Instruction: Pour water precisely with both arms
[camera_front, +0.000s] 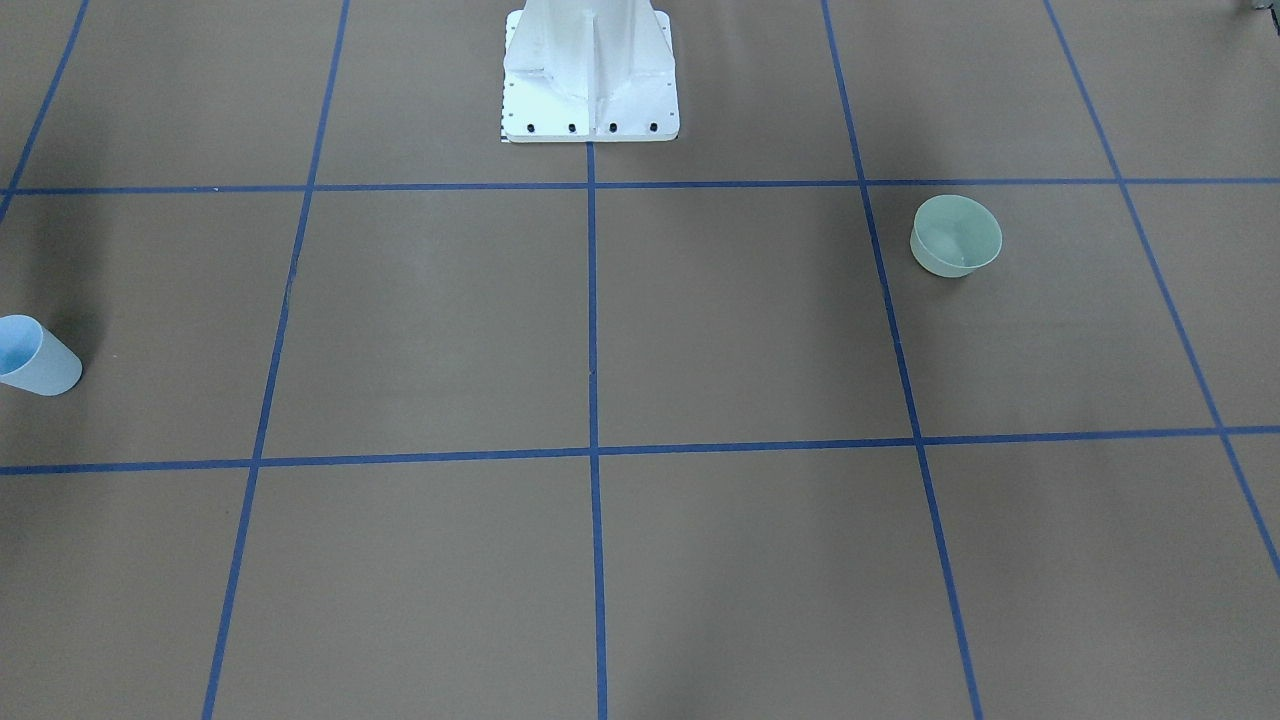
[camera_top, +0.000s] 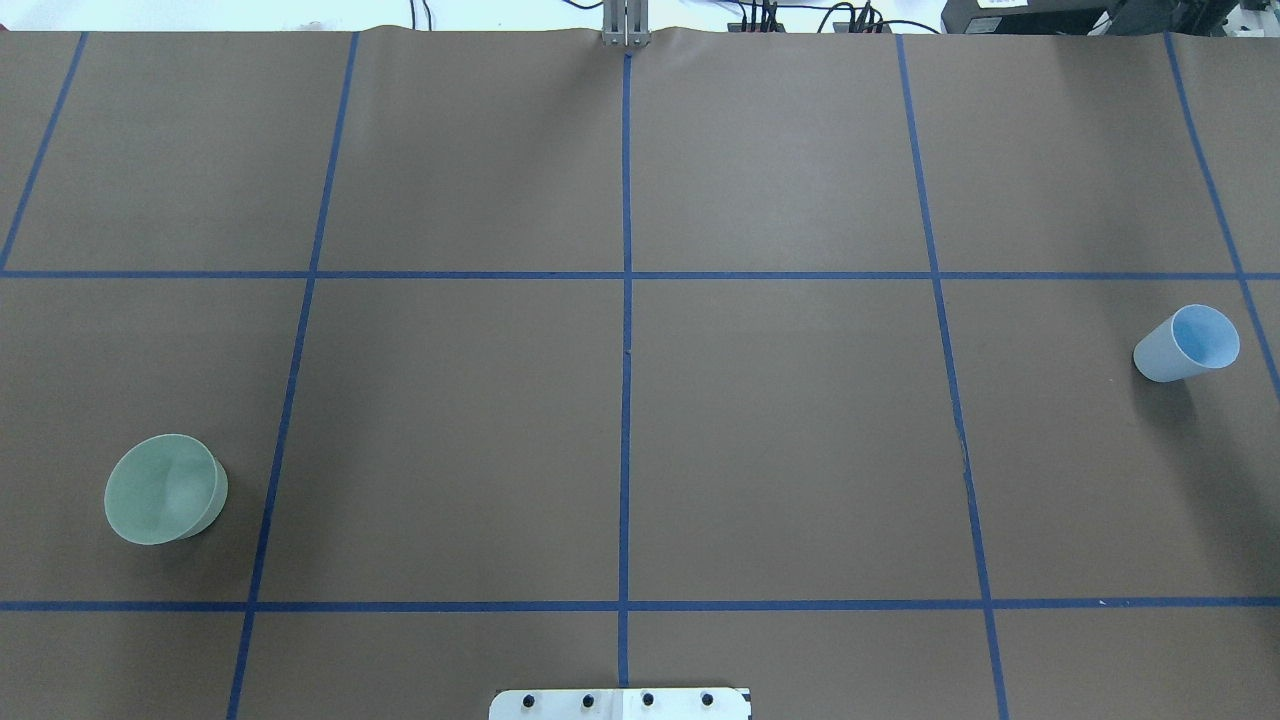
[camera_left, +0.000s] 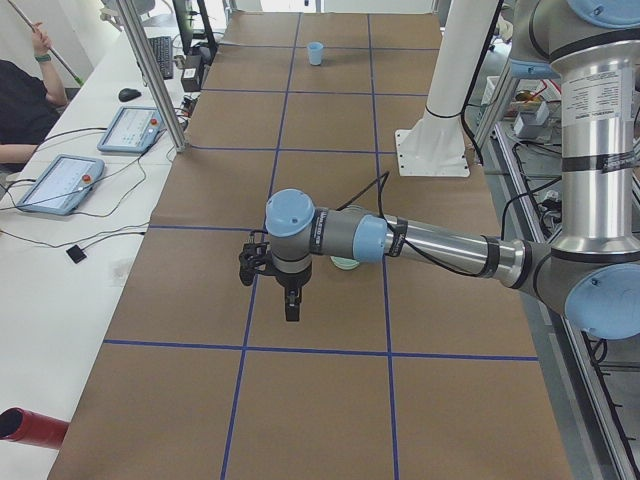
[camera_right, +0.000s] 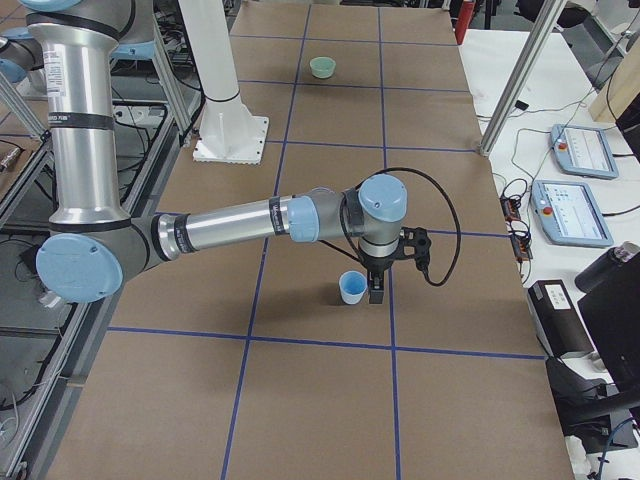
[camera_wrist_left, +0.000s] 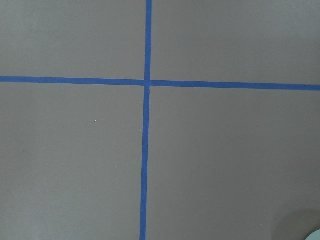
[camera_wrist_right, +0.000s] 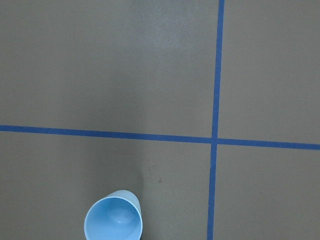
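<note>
Brown taped table (camera_top: 780, 450): left gripper (camera_left: 290, 300) hangs near the pale green bowl (camera_top: 165, 488), right gripper (camera_right: 376, 288) just beside the pale blue cup (camera_right: 352, 287); whether jaws are spread cannot be told.

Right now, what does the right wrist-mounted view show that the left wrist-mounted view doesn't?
Only the right wrist-mounted view shows the pale blue plastic cup, upright with its open mouth up, at the bottom edge and left of a tape line. I cannot tell whether water is inside.

Only the left wrist-mounted view shows a pale green sliver in the bottom right corner, probably the rim of the pale green round bowl, with a shadow beside it.

Both show the brown paper table cover and one crossing of blue tape lines.
</note>
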